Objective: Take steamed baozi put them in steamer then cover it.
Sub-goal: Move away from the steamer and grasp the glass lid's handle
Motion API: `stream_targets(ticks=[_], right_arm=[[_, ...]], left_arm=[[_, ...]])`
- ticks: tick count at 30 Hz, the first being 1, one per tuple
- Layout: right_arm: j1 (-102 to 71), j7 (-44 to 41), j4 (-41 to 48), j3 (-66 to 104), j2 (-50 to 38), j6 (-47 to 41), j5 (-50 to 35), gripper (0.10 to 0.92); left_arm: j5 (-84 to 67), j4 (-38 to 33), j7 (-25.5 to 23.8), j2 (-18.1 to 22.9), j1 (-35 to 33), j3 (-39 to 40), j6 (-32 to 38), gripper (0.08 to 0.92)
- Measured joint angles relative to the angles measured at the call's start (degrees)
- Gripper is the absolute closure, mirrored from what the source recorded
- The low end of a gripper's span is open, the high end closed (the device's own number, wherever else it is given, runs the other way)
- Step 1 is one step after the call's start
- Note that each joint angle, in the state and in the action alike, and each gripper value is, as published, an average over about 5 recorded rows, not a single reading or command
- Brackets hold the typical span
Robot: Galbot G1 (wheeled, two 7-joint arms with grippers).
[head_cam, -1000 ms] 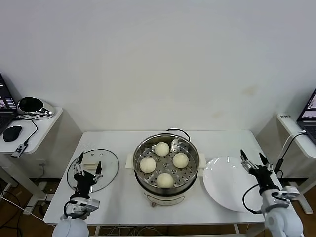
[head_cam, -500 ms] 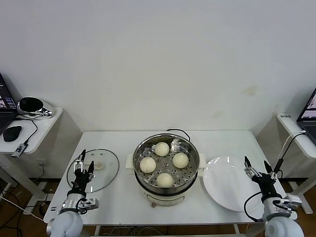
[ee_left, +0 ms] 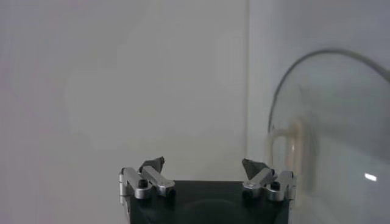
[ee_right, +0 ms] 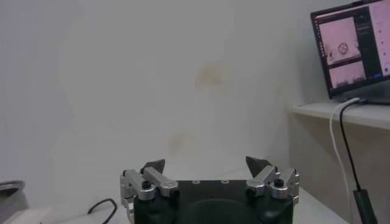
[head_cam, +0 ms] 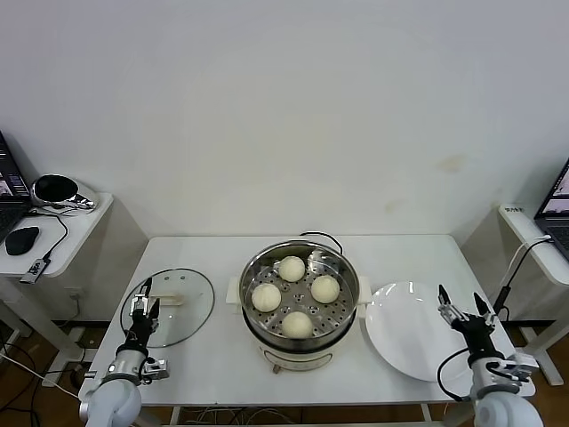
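Four buns [head_cam: 296,295] sit on the perforated tray inside the steamer [head_cam: 299,301] at the middle of the table [head_cam: 222,360], and the pot is uncovered. The glass lid [head_cam: 169,307] lies flat on the table to the pot's left. The left gripper [head_cam: 142,302] hangs over the lid's near-left edge, jaws spread wide and empty, the lid's cream handle [ee_left: 291,152] just beyond one fingertip. The right gripper [head_cam: 464,310] is at the right edge of the white plate [head_cam: 411,331], jaws likewise spread, holding nothing, well apart from the steamer.
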State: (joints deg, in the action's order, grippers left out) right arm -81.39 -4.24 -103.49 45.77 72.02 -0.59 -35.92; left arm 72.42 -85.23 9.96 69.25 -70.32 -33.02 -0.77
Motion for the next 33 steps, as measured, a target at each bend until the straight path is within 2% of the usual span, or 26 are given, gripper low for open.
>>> stream_targets(ticks=[16,33], right_arm=[[-0.3,0.2,0.0,0.1,1.0,-0.1,0.4,0.203],[-0.7,0.2,0.4,0.3,1.8,0.4,0.9,0.203]], left_arm=[[1.5,7.4,0.8,-0.6,3.4,1.3,-0.3,0.177],[2.1,10.4,0.7,0.9,6.7,3.0,-1.7,0.177]])
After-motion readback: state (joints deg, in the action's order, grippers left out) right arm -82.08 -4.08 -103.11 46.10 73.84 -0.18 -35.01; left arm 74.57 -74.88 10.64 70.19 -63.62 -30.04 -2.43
